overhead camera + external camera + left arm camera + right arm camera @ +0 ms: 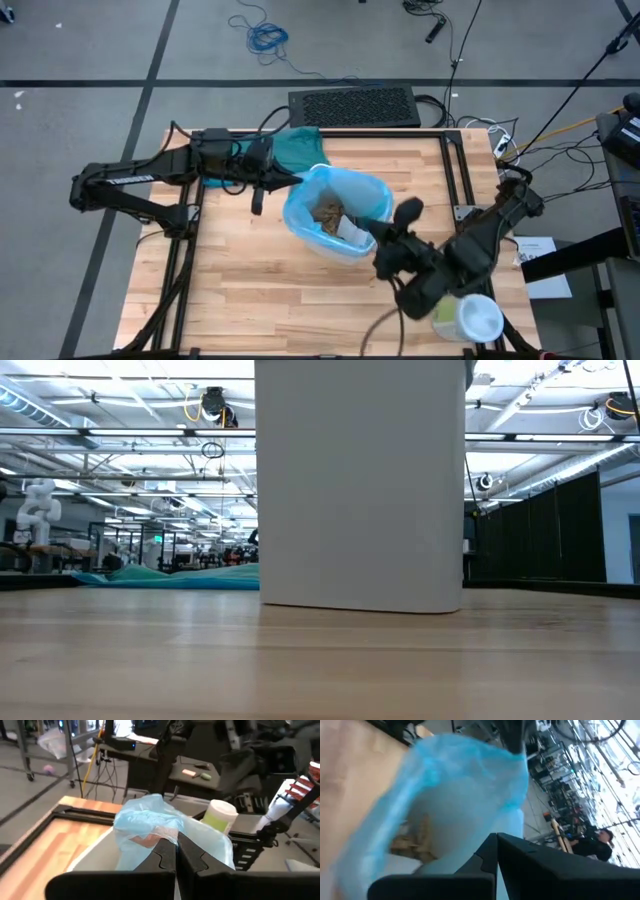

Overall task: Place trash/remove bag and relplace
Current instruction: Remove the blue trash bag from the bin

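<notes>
A white bin (345, 245) stands mid-table, lined with the light-blue bag (350, 195), whose rim is folded over the bin's top. Brown paper wads (327, 212) and a white scrap (351, 229) lie inside. The low view shows only the bin's white wall (360, 490). My left gripper (296, 181) is at the bag's left rim, shut on it. At the bag's right, near rim my right gripper (373, 232) is also shut on it. The red bottle is out of view. My left gripper pinches the bag's bunched rim (162, 836) on the bin's left side between its two fingers, coming level from the table's left. The plastic puffs up beyond the fingertips (167, 851); the bag stays in the bin. My right gripper pinches the bag's rim (506, 820) on the bin's right, near side, reaching in from the table's right and slanting down. Its own fingers (487, 851) hide the exact place of contact. The bag's mouth stands open beyond them.
A darker teal-green bag (296, 146) lies on the far side of the table behind the bin, also in the low view (185, 576). A white-and-green wipes tub (468, 318) stands at the near right corner. Black frame rails border the table's left and right.
</notes>
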You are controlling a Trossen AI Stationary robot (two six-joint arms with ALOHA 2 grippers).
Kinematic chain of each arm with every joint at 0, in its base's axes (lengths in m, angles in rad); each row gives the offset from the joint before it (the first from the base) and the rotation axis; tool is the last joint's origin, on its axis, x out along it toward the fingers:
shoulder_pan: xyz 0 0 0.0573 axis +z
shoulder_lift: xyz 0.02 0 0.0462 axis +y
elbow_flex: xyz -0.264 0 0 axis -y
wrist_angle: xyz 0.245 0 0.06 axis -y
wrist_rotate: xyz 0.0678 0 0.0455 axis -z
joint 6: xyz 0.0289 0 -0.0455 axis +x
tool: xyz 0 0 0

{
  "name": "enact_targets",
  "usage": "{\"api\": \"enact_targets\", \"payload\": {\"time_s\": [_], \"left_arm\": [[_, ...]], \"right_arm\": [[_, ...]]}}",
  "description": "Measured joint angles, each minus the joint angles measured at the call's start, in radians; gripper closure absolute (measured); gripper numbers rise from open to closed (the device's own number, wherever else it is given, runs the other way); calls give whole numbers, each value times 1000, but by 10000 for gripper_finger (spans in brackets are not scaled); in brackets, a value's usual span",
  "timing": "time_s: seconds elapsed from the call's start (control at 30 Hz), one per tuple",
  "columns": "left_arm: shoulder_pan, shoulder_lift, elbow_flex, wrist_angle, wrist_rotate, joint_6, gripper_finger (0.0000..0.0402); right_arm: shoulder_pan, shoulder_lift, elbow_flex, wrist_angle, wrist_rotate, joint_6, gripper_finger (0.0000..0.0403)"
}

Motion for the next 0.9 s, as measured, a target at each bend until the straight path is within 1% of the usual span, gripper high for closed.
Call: {"api": "enact_targets", "payload": {"time_s": [0.07, 0.13, 0.23, 0.33, 0.47, 0.5, 0.6, 0.7, 0.8, 0.9], "left_arm": [[-8, 0, 15, -16, -11, 13, 402], [-15, 0, 29, -59, -36, 31, 402], [-25, 0, 42, -133, -94, 49, 402], [-40, 0, 42, -168, -131, 56, 402], [-70, 0, 42, -169, -151, 57, 402], [-78, 0, 42, -169, -161, 60, 402], [-100, 0, 42, -174, -186, 65, 402], [-113, 0, 42, -174, -208, 65, 402], [-123, 0, 42, -174, -210, 63, 402], [-124, 0, 42, -173, -216, 62, 402]], "right_arm": [[-20, 0, 20, 0, -65, -36, 403], [-20, 0, 37, -2, -164, -9, 403], [-7, -1, 51, -6, -319, 171, 400], [17, -2, 49, -80, -394, 412, 388], [54, -2, 0, -277, -409, 791, 372], [66, -3, -20, -285, -417, 866, 371], [113, -39, -121, -227, -442, 929, 376], [158, -88, -228, -226, -422, 1082, 394], [206, -142, -360, -195, -374, 1270, 400], [247, -194, -499, -90, -315, 1421, 399]]}}
